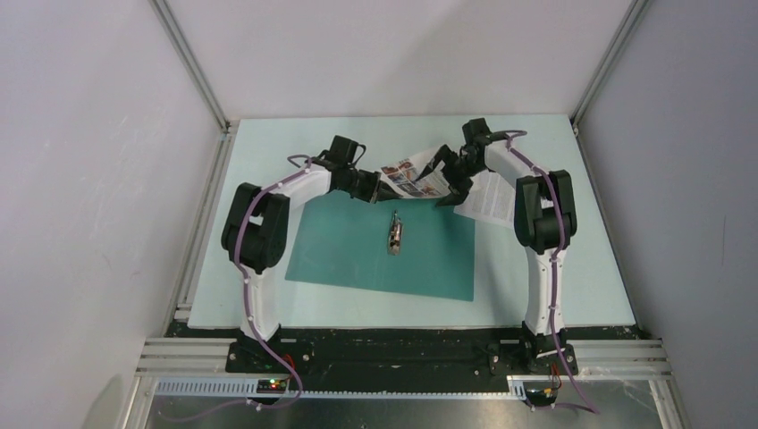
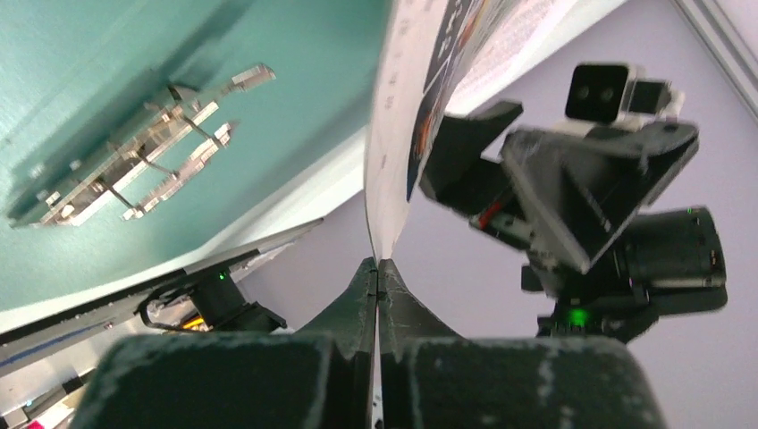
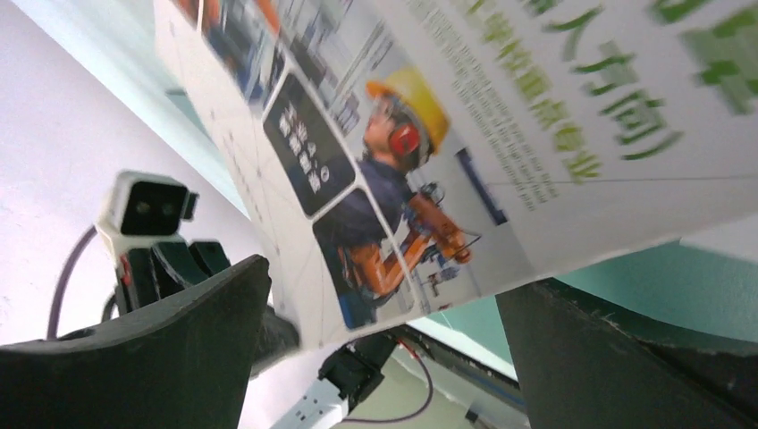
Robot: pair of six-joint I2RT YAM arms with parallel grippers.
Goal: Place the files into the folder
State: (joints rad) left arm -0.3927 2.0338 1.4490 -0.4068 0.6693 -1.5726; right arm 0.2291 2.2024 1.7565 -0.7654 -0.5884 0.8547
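Brochure sheet, white paper w/ colour photos and green heading [image 1: 413,177], hangs curled above the far edge of the flat teal-green folder [image 1: 357,255]. Left gripper [image 2: 377,268] pinches its edge tight. Right gripper [image 3: 384,295] gapes wide, sheet passing between its fingers. I'd close R before lowering, keeping paper clear of the small metal clip [image 1: 394,232]. Top and left wrist views show the black-text white sheet [image 1: 490,201], on the pale table [image 1: 536,286] by folder's far right corner.

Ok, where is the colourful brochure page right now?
In the top view the brochure page hangs mid-table above the far edge of the folder, pinched by the left gripper, with the open right gripper at its right end.
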